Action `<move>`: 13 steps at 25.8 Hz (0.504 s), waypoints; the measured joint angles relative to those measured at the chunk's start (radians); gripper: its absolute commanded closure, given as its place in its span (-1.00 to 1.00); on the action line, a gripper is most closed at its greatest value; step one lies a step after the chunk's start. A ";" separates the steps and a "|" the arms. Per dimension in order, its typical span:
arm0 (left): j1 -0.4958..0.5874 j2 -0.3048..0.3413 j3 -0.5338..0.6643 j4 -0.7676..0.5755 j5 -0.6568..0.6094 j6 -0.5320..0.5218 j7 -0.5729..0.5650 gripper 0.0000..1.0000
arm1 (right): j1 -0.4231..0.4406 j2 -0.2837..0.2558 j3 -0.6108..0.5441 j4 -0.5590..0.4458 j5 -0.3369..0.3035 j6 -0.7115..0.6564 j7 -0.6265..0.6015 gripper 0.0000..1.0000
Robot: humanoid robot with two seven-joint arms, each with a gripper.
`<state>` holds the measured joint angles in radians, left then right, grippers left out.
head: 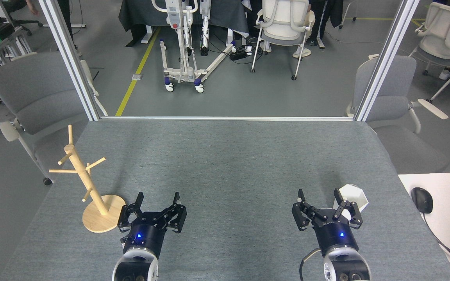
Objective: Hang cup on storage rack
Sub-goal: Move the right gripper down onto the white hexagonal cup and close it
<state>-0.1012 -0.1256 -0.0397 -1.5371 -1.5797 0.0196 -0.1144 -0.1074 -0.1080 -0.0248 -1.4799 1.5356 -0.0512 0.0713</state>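
Grey table, storage rack at nine o'clock, left gripper spread wide beside its base, right gripper spread wide, cup at its two o'clock behind one finger, touching or not unclear, mouse at three o'clock.

Both arms enter from the near desk edge, wrists pointing away toward the far edge. Left gripper sits over the near-left part of the desk, jaws spread wide, nothing between them. Right gripper sits over the near-right part of the desk, jaws also spread wide and empty. Blue light lit on each wrist housing. Both grippers raised over the desk.
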 measured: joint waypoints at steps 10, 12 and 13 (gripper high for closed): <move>0.018 0.001 -0.018 -0.012 -0.001 0.007 0.047 -0.99 | 0.001 0.000 -0.003 0.001 0.000 -0.008 -0.002 -0.99; 0.018 0.001 -0.017 -0.020 0.002 0.005 0.048 -0.99 | 0.001 0.001 -0.004 0.001 0.000 -0.008 -0.005 -0.99; 0.018 0.001 -0.017 -0.024 0.004 0.004 0.048 -0.99 | 0.002 0.001 -0.005 0.001 0.000 -0.008 -0.006 -0.99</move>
<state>-0.0831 -0.1247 -0.0567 -1.5615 -1.5758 0.0233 -0.0668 -0.1059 -0.1074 -0.0296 -1.4789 1.5352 -0.0594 0.0650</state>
